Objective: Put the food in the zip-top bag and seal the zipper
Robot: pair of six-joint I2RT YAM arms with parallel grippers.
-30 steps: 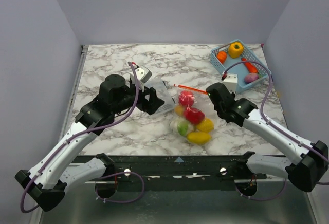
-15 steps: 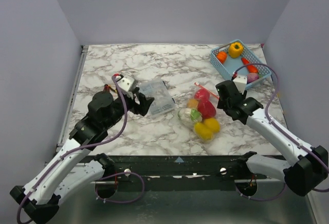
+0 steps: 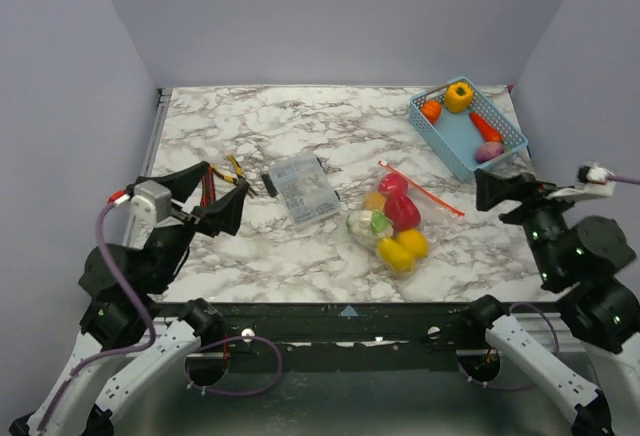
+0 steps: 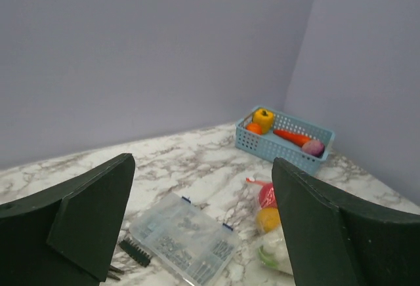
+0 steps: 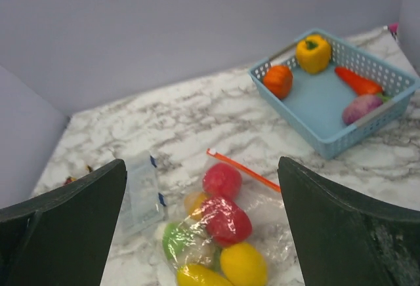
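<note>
The zip-top bag [image 3: 392, 224] lies flat on the marble in the middle, holding red, yellow and white-green food [image 5: 226, 220]. Its zipper [image 3: 425, 188] runs as a straight red-orange strip along the far right edge, also seen in the right wrist view [image 5: 244, 170]. More food [image 3: 459, 96] sits in the blue basket. My left gripper [image 3: 215, 196] hangs open, raised at the near left, well clear of the bag [image 4: 279, 233]. My right gripper [image 3: 492, 190] hangs open at the near right, above and apart from the bag. Neither holds anything.
A blue mesh basket [image 3: 452, 142] stands at the far right corner with a yellow pepper, an orange piece, a carrot and a purple piece. A rigid clear box [image 3: 303, 189] lies left of the bag, with small tools [image 3: 226, 169] and a black strip [image 4: 134, 252] beside it.
Both arms have drawn back toward the near edge and lifted. The right gripper opened and let go of the bag, which first slid a little to the right and now lies still.
</note>
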